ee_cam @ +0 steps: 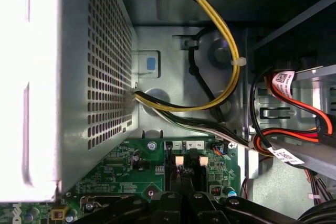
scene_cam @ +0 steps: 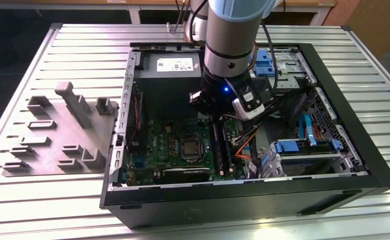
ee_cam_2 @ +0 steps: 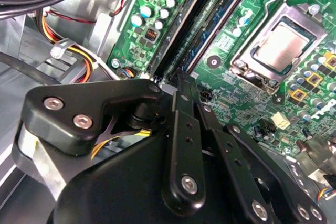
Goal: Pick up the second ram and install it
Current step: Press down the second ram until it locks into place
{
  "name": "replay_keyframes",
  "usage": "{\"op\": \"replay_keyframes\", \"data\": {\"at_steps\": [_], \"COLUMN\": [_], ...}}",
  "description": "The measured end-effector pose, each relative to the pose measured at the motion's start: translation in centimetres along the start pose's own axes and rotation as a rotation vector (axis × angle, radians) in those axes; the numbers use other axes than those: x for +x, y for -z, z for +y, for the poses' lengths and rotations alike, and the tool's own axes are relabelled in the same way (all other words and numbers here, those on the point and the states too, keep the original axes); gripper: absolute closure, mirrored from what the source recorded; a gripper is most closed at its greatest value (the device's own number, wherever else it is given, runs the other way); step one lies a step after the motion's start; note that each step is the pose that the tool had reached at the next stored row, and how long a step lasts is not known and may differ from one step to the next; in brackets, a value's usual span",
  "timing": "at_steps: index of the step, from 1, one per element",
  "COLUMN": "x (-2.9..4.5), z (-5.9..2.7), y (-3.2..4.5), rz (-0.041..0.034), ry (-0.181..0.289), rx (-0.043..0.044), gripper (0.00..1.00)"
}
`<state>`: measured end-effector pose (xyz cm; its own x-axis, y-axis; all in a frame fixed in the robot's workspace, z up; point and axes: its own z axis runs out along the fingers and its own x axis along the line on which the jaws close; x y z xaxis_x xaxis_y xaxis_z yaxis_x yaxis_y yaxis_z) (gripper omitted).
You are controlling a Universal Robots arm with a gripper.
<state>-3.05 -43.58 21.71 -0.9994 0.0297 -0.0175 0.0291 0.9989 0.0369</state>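
Note:
My gripper [scene_cam: 220, 120] reaches down inside the open computer case [scene_cam: 124, 150], over the far end of the black slot strips [scene_cam: 220, 145] on the green motherboard [scene_cam: 161, 145]. In the second wrist view the two black fingers [ee_cam_2: 181, 129] converge to one tip, so the gripper [ee_cam_2: 181, 77] looks shut, right at the end of the slots. A thin dark green-blue stick, seemingly the ram [ee_cam_2: 210, 24], lies edge-on along the slot row. In the first wrist view the gripper [ee_cam: 181, 182] points at the slot ends with pale clips [ee_cam: 178, 160]. Whether the tip touches the ram is hidden.
A grey fixture tray [scene_cam: 54, 135] lies on the slatted table at the exterior view's left. The processor socket [ee_cam_2: 278, 45] sits beside the slots. Yellow and black cables [ee_cam: 220, 87], red cables [ee_cam: 299, 108], a perforated metal box [ee_cam: 94, 77] and blue drive brackets [scene_cam: 302, 146] crowd the case.

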Motion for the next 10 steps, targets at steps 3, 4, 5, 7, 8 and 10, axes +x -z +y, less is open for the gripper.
{"op": "replay_keyframes", "data": {"at_steps": [3, 4, 5, 7, 8, 10], "x": [0.00, 0.00, 0.00, 0.00, 0.00, -0.01], "z": [0.00, 0.00, 0.00, 0.00, 0.01, 0.04], "y": [-0.02, -0.02, -0.02, -0.02, 0.03, 0.31], "rz": [-0.0001, -0.0002, -0.0002, -0.0002, -0.0003, -0.0008], "ry": [0.000, 0.000, 0.000, 0.000, 0.000, 0.000], "rx": [-0.0002, -0.0003, -0.0004, -0.0004, -0.0007, -0.0022], "gripper": [0.90, 0.90, 0.90, 0.90, 0.90, 0.90]}}
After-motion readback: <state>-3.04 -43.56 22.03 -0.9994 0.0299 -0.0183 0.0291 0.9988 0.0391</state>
